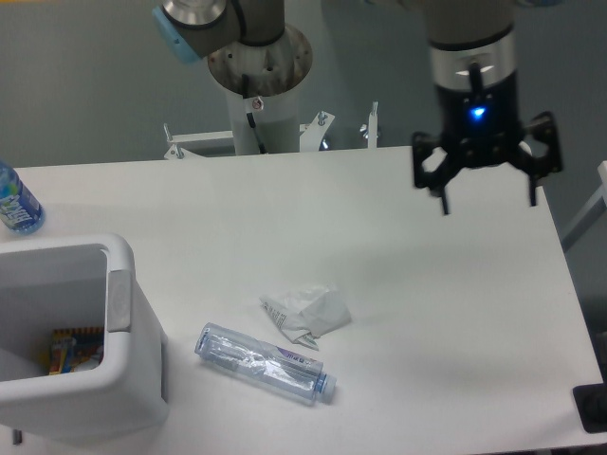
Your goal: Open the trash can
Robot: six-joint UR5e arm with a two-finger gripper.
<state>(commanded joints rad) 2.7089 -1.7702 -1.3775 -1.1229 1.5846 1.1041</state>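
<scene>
Trash can (81,379), a large boxy white plastic bin with rounded corners, stands at the near left corner of the white table (446,313), partly cut off by the left edge of the view. Its top is open, so the inside shows: a small colourful packet (74,349) lies at the bottom. A grey strip (118,300) runs along the right side of its rim.

Just right of the bin, a crushed clear plastic bottle (265,363) lies on its side on the table, its length slanting toward the near right. Right behind it, a crumpled piece of white paper (305,314) rests on the surface, close to the bottle but whether they touch cannot be told. At the far left edge of the table, a blue-labelled plastic bottle (16,202) is partly cut off by the frame, well apart from the rest.

The black two-finger gripper (487,195) hangs in the air over the far right part of the table, well away from the bin and the litter. Its fingers are spread wide and hold nothing. A blue light glows on the gripper body above them.

The table is a smooth white top with rounded corners. Behind it rises the grey cylindrical robot base (260,78), bolted to a metal mount at the table's far edge. The room behind is a plain grey-green wall (85,85). A dark object (593,408) peeks in at the lower right corner.
</scene>
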